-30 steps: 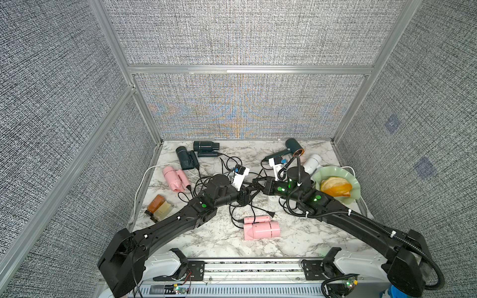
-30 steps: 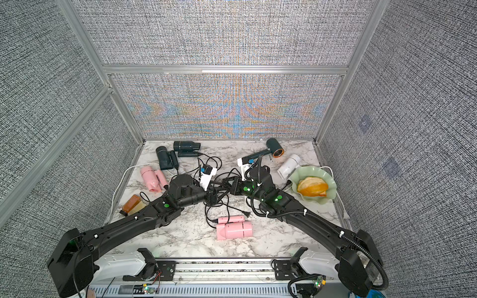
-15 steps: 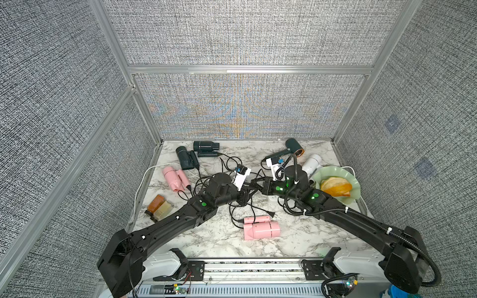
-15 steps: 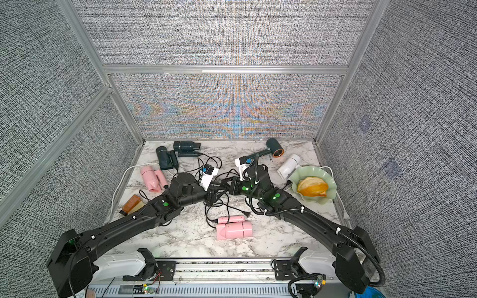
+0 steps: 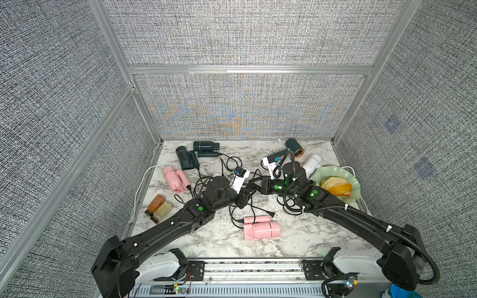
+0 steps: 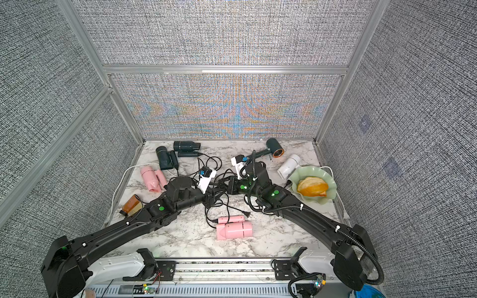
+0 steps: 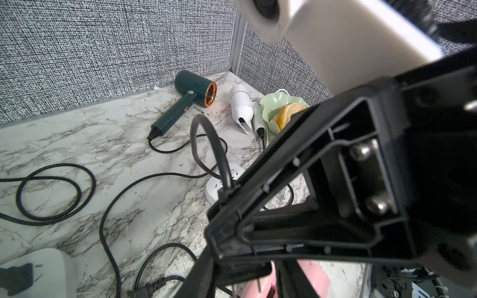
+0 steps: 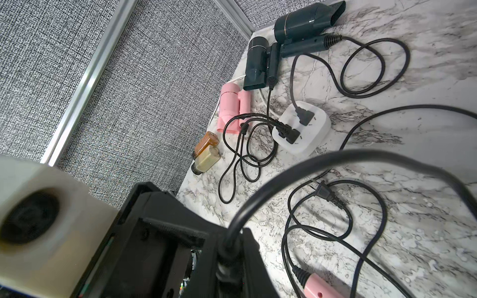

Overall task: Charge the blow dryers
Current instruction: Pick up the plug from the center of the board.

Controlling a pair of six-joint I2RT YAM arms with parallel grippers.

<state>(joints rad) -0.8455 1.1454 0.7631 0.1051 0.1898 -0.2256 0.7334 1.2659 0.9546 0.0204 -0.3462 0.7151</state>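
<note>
Both grippers meet over a tangle of black cords at mid-table. My right gripper (image 5: pixel 254 183) (image 8: pixel 227 252) is shut on a black cord, just behind its plug. The left gripper (image 5: pixel 246 197) (image 7: pixel 245 281) sits right under it, fingers either side of that plug; its grip is hidden. Two dark teal blow dryers (image 5: pixel 206 146) (image 5: pixel 186 158) and a pink one (image 5: pixel 174 178) lie back left. Another pink blow dryer (image 5: pixel 262 229) lies near the front. A green copper-ringed one (image 5: pixel 294 147) and a white one (image 5: pixel 312 163) lie back right.
A white power strip (image 8: pixel 302 129) holds several plugs; another (image 7: pixel 227 180) lies under the right arm. A loose plug (image 5: pixel 269 213) rests by the front pink dryer. A green bowl (image 5: pixel 333 169) of bread sits at the right, an amber bottle (image 5: pixel 158 207) at the left.
The right gripper has barely moved; it was already beside the left gripper. The left arm has barely shifted.
</note>
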